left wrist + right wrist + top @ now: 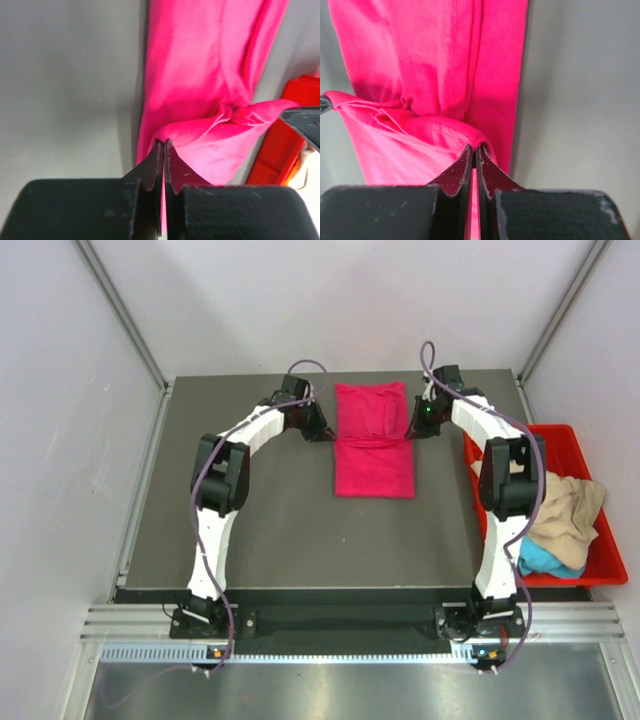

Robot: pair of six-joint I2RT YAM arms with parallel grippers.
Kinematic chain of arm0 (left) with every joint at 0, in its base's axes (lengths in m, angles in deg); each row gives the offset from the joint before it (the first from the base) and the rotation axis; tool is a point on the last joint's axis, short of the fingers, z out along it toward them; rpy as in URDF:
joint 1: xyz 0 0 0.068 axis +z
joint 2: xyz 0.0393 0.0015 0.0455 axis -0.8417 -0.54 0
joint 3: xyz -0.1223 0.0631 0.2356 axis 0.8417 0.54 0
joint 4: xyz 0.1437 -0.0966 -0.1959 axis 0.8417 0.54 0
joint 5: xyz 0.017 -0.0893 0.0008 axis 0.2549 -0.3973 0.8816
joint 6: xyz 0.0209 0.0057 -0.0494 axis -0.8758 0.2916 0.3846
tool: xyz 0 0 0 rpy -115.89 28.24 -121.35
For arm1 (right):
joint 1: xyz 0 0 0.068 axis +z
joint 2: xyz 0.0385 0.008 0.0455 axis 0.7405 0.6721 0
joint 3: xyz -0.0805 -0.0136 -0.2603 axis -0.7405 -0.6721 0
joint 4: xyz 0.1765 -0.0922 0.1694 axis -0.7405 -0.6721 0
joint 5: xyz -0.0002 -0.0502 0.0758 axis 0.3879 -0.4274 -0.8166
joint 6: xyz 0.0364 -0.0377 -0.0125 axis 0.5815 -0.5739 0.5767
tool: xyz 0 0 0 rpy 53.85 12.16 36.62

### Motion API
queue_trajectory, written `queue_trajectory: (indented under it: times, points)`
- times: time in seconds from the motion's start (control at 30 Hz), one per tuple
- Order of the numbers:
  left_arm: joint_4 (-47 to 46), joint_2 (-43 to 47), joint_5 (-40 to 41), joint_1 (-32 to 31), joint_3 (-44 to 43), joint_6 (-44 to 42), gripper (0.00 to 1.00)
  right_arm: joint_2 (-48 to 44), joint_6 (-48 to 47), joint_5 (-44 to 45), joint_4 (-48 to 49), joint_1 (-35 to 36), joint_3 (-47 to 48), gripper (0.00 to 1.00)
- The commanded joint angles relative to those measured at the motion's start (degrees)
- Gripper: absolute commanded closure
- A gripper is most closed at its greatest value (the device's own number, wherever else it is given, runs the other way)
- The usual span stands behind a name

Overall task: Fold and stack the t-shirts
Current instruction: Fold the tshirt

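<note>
The magenta-pink t-shirt (372, 440) lies folded lengthwise at the far middle of the dark table (270, 530). My left gripper (322, 432) is shut on its left edge at mid-length, and cloth shows between the fingers in the left wrist view (164, 146). My right gripper (412, 428) is shut on the right edge opposite, also seen in the right wrist view (474, 150). The pinched cloth (420, 130) is raised into a fold across the shirt (200, 75). A tan-beige shirt (570, 508) and a turquoise-blue shirt (545, 558) lie in the bin. A bit of orange cloth is in view there.
A rigid red plastic bin (600, 565) sits at the table's right edge, close to the right arm; its red wall shows in the left wrist view (280, 145). White walls enclose the table on the left, back and right.
</note>
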Motion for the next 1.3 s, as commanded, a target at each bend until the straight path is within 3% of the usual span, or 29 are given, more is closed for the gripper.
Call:
queue_trajectory:
  times: [0.0, 0.37, 0.5, 0.67, 0.9, 1.07, 1.27]
  points:
    - [-7.1, -0.8, -3.6, 1.1, -2.4, 0.4, 1.0, 1.7, -0.9, -1.2, 0.5, -0.8, 3.7, 1.0]
    - [-9.1, -3.4, -5.3, 1.4, -3.0, 2.9, 1.0, 2.7, 1.0, 0.1, 0.2, -1.6, 4.6, 1.0]
    - [-8.9, -3.4, -5.3, 2.3, -3.7, 2.9, 0.91, 3.1, 1.8, -0.5, 1.1, -2.2, 6.1, 0.8]
    - [-9.6, 1.6, -3.9, 3.2, -1.1, 0.7, 0.79, -0.5, 0.8, -2.1, 0.5, -2.5, 5.8, 0.74]
    - [-16.3, 13.7, 0.5, -0.2, 15.0, -2.5, 0.83, -11.1, 1.1, 0.8, 4.4, 0.2, -9.1, 0.94]
    - [-16.4, 14.0, 2.6, -4.3, 18.0, -2.6, 0.85, -14.1, 2.8, 1.1, 11.2, 2.7, -15.2, 0.98]
    - [-17.6, 9.7, 3.3, -5.7, 17.1, -1.1, 0.85, -11.3, 5.9, -0.2, 19.9, 3.8, -19.0, 1.0]
